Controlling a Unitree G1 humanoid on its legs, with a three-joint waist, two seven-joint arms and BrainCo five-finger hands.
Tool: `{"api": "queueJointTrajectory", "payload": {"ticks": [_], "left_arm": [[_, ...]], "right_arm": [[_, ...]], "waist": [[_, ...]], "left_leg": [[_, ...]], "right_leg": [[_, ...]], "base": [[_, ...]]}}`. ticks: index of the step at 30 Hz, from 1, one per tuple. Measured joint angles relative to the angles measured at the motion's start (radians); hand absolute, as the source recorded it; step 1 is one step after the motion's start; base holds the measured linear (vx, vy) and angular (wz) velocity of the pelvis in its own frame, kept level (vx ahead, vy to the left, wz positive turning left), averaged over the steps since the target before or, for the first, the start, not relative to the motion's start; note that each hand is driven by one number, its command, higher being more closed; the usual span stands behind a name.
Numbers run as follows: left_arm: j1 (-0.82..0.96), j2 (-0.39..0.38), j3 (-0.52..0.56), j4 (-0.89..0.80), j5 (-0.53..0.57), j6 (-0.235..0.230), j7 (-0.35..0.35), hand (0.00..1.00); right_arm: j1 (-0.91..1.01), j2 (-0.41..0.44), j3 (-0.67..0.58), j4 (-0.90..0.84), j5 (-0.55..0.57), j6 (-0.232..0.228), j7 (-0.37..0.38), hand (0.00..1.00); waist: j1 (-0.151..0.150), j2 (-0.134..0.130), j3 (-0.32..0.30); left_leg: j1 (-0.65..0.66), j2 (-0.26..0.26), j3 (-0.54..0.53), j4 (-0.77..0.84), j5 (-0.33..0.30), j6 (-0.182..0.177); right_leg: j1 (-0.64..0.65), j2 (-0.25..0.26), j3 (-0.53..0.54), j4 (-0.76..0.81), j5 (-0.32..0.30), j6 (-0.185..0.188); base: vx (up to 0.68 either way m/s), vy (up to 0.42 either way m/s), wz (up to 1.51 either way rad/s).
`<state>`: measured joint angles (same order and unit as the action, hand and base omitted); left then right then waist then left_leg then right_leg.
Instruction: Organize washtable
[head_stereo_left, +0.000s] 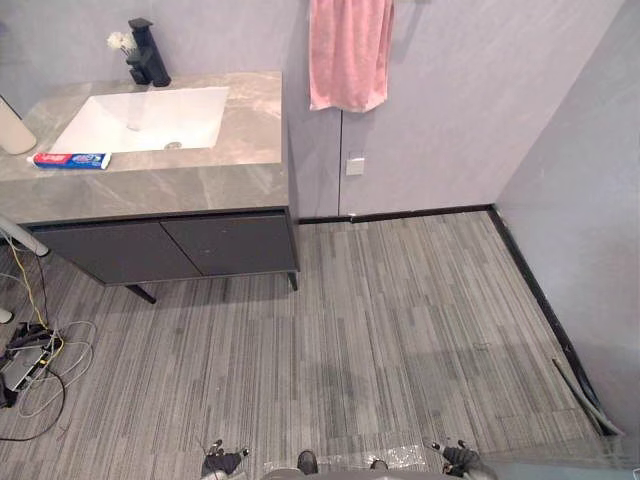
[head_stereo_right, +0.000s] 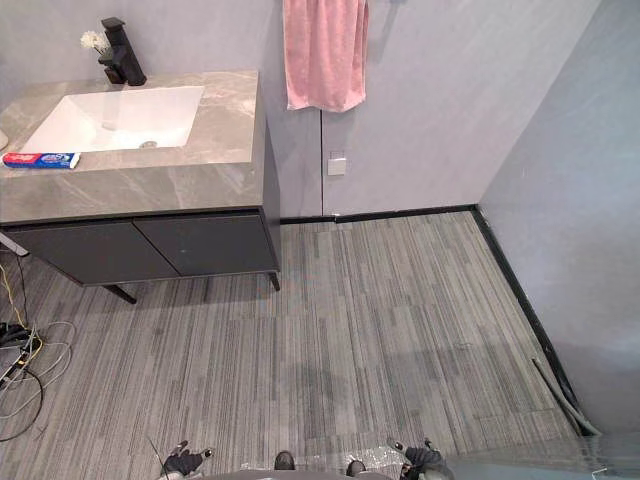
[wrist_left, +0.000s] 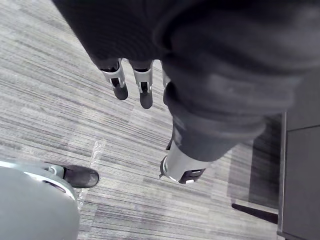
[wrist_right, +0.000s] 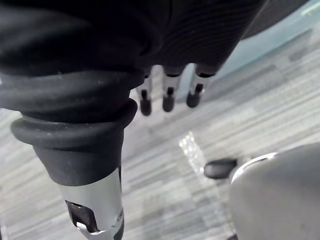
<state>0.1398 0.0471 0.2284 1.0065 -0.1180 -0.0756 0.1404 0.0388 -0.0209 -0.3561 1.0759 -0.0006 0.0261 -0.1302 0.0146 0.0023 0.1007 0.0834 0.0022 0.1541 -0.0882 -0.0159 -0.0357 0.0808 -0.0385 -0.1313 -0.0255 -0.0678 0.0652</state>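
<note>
L hand: your fingers hang straight, holding nothing (low in frame, eye view).
R hand: straight too, empty.
Red-blue toothpaste carton: upper left, on grey marble washtable.

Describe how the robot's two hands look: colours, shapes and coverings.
The left hand and right hand each have slim silver fingers with rounded dark tips, a thicker silver thumb apart from them, and a dark ribbed cover over the back and wrist, rolled into a collar at the thumb.
</note>
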Motion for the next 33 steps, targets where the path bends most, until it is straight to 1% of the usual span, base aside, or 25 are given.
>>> {"api": "queueJointTrajectory", "payload": {"ticks": [2, 5, 11, 18, 33], "left_arm": [[-0.005, 0.001, -0.012, -0.005, 0.012, 0.000, 0.015, 0.00], [-0.009, 0.003, -0.031, -0.007, 0.011, 0.000, 0.014, 0.00], [-0.011, 0.003, -0.043, -0.007, 0.010, -0.002, -0.006, 0.00], [-0.011, 0.007, -0.062, -0.007, 0.010, -0.010, -0.006, 0.00], [-0.011, 0.006, -0.062, -0.006, 0.003, -0.009, -0.006, 0.00]], "right_arm": [[-0.004, 0.004, 0.008, 0.000, 0.000, 0.000, -0.001, 0.00], [-0.004, 0.003, 0.020, 0.000, -0.001, 0.000, -0.001, 0.00], [0.000, 0.003, 0.030, 0.000, -0.003, 0.000, 0.000, 0.00], [0.000, 0.003, 0.041, 0.000, -0.003, 0.000, 0.000, 0.00], [0.000, 0.003, 0.041, 0.000, -0.002, -0.001, 0.000, 0.00]], "waist": [[-0.001, 0.001, 0.002], [-0.001, 0.001, 0.002], [-0.002, 0.001, 0.002], [-0.002, 0.001, 0.002], [-0.002, 0.001, 0.003]], "left_leg": [[0.000, 0.000, 0.002, 0.000, 0.000, 0.000], [0.001, 0.000, 0.005, 0.001, 0.000, 0.000], [0.002, 0.000, 0.011, 0.002, -0.001, 0.001], [0.003, 0.000, 0.012, 0.002, -0.001, 0.001], [0.003, 0.001, 0.016, 0.002, -0.005, 0.007]], "right_leg": [[0.000, -0.001, 0.001, 0.000, 0.000, 0.000], [0.000, -0.001, 0.003, 0.000, 0.000, 0.000], [0.000, -0.001, 0.007, 0.000, 0.000, -0.001], [0.000, -0.001, 0.006, 0.000, 0.001, -0.002], [0.003, 0.001, 0.009, -0.008, 0.001, -0.002]], "base": [[0.00, 0.000, 0.00], [-0.01, -0.005, -0.01], [-0.01, -0.007, -0.02], [0.00, 0.000, 0.00], [0.00, 0.000, 0.00]]}}
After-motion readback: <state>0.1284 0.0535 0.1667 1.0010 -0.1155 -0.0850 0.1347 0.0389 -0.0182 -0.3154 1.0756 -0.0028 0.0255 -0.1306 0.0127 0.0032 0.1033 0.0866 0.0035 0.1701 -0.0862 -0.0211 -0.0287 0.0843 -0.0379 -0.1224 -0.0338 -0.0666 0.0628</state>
